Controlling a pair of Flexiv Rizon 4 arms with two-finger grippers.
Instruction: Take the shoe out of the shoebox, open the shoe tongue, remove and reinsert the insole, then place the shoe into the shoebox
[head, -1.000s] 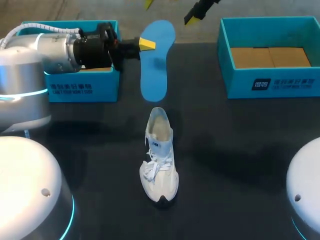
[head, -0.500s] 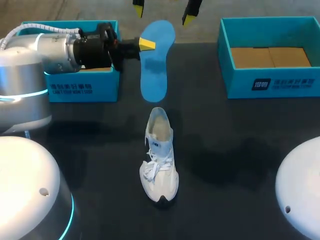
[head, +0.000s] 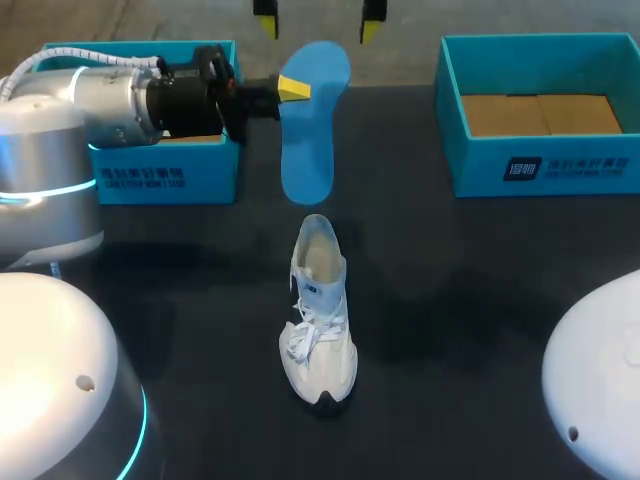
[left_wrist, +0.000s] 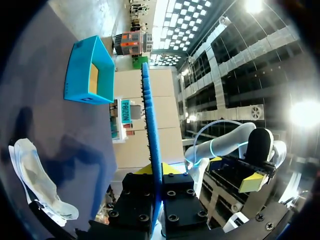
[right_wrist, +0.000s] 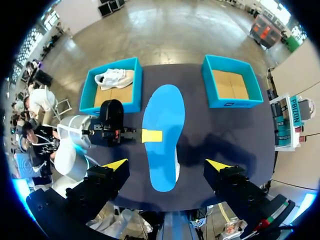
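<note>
Now: insole held aloft, right gripper squaring up over it

Item 1, blue foam insole (head: 315, 120): out of the shoe and held above the table's far middle. The left gripper (head: 290, 88) clamps one long edge, fingers closed on both faces. Neither has moved in the last second.
Item 2, right gripper (right_wrist: 167, 165): fingers spread wide, holding nothing, hanging over the insole. Its yellow tips have swung from a slant to level and drifted toward the left arm's side, probably lining up to take the insole for reinsertion.
Item 3, white mesh running shoe (head: 318, 310): upright at mid-table, heel toward the insole, not shifted.
Item 4, empty teal cardboard shoebox (head: 540, 165): far right. A second teal shoebox (right_wrist: 95, 95), far left, holds another white shoe (right_wrist: 114, 77).
Obscured: the head view cuts the right arm down to two tips, and the left arm masks the second teal shoebox. From the right wrist the insole covers most of the shoe. Tongue position unclear
</note>
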